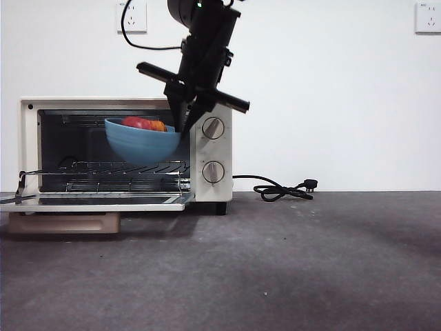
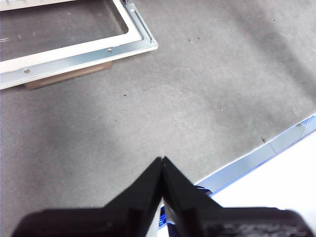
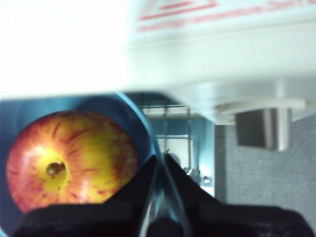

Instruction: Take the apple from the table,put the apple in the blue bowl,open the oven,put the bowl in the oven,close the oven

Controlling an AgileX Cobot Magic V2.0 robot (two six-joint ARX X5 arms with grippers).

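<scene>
The cream oven [image 1: 210,148] stands at the left with its door [image 1: 96,201] folded down flat. My right gripper [image 1: 185,124] comes from above and is shut on the right rim of the blue bowl [image 1: 141,141], holding it in the air in the oven's opening, above the wire rack [image 1: 124,167]. The apple [image 1: 145,124] lies inside the bowl. In the right wrist view the apple [image 3: 71,158] fills the bowl [image 3: 140,123] beside my right gripper [image 3: 159,159], which pinches the rim. My left gripper [image 2: 161,160] is shut and empty above the table [image 2: 187,98].
The open oven door's corner [image 2: 143,42] and its beige handle [image 1: 65,222] jut out over the table at the left. A black cord with plug [image 1: 282,189] lies right of the oven. The table's near edge [image 2: 256,158] shows in the left wrist view.
</scene>
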